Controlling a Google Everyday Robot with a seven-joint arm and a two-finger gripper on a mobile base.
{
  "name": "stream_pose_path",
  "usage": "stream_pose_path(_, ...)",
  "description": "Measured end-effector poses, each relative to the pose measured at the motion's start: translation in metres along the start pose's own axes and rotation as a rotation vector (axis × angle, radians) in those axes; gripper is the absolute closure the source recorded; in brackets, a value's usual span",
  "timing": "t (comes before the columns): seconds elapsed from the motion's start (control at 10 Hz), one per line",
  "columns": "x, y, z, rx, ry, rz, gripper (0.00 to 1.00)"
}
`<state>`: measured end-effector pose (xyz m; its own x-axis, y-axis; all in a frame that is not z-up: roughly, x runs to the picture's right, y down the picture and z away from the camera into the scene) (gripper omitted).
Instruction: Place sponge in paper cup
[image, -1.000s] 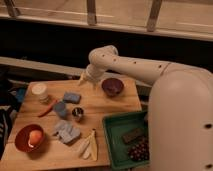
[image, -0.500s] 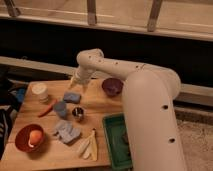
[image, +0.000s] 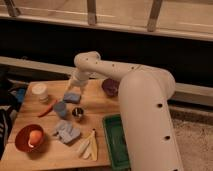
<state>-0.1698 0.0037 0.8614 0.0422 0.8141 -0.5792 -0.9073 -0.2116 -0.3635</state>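
The sponge (image: 72, 97), a small light-blue block, lies on the wooden table (image: 102, 107) near the middle. The paper cup (image: 39, 91), short and whitish with a wide rim, stands at the table's far left. My gripper (image: 75, 87) hangs at the end of the white arm, just above and behind the sponge, to the right of the paper cup.
A blue-grey cup (image: 60, 108) and a small metal cup (image: 78, 113) stand in front of the sponge. A pale grey-blue pile (image: 66, 131), a red bowl with an orange fruit (image: 29, 138), a banana (image: 89, 146), a purple bowl (image: 110, 87), a green tray (image: 114, 142) and a red pepper (image: 47, 108) share the table.
The arm has swung left and down across the table; the gripper has come from near the purple bowl to just above the sponge. The objects have not moved.
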Motion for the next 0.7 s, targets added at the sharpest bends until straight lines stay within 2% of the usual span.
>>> stream_pose_path(0.1, -0.002, -0.005, 0.000, 0.011, 0.004, 0.007, 0.39)
stream_pose_path(0.3, -0.001, -0.007, 0.015, 0.018, 0.026, 0.020, 0.39)
stream_pose_path(0.5, -0.007, -0.025, 0.032, 0.054, 0.060, 0.046, 0.39)
stream_pose_path(0.7, -0.011, -0.029, 0.045, 0.071, 0.087, 0.051, 0.39)
